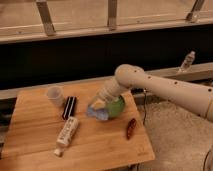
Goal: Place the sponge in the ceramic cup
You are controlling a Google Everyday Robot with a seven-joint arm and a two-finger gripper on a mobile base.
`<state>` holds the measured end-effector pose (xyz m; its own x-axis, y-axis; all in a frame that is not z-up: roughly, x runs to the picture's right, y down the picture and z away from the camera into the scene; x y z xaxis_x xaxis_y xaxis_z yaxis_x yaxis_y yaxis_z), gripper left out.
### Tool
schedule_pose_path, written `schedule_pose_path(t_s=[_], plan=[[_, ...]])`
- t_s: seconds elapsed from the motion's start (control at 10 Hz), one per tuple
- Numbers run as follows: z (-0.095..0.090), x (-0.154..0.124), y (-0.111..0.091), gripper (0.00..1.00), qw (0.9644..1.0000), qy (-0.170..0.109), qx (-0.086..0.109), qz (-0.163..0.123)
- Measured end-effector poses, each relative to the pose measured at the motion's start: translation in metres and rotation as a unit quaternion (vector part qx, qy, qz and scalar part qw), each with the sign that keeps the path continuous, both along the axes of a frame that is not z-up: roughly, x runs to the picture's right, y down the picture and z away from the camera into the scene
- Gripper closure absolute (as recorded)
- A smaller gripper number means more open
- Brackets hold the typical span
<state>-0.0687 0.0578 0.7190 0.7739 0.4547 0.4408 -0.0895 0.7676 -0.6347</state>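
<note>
Pincer (100, 105): at frame centre, at the end of the single arm (165, 90) reaching in from the right, pressed together on the sponge (99, 114).

Sponge: hangs at the pincer tip, just in front of the green bowl (119, 107); its long axis cannot be told.

Ceramic cup (55, 95): upright, mouth open, on the counter (35, 145), left and slightly up-frame of the pincer, apart from it. A black oblong item (69, 107) lies between them, just beside the cup.

Judgement: the carry must run leftward, over the black item.

Count: one sponge, one cup, one bowl, one black item, one white bottle (66, 133), one dark red item (131, 128).
</note>
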Motion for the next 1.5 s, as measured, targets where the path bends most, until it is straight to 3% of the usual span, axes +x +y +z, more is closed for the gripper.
schedule_pose_path(t_s=[0.1, 0.4, 1.1, 1.3, 1.5], plan=[[0.001, -0.016, -0.017, 0.87, 0.9999, -0.011, 0.009, 0.003], [-0.001, -0.069, -0.061, 0.87, 0.9963, -0.081, 0.026, 0.014], [0.000, -0.073, -0.068, 0.87, 0.9952, -0.092, 0.028, 0.018], [0.001, -0.082, -0.074, 0.87, 0.9926, -0.116, 0.029, 0.021], [0.005, -0.117, -0.086, 0.87, 0.9867, -0.160, 0.025, 0.019]])
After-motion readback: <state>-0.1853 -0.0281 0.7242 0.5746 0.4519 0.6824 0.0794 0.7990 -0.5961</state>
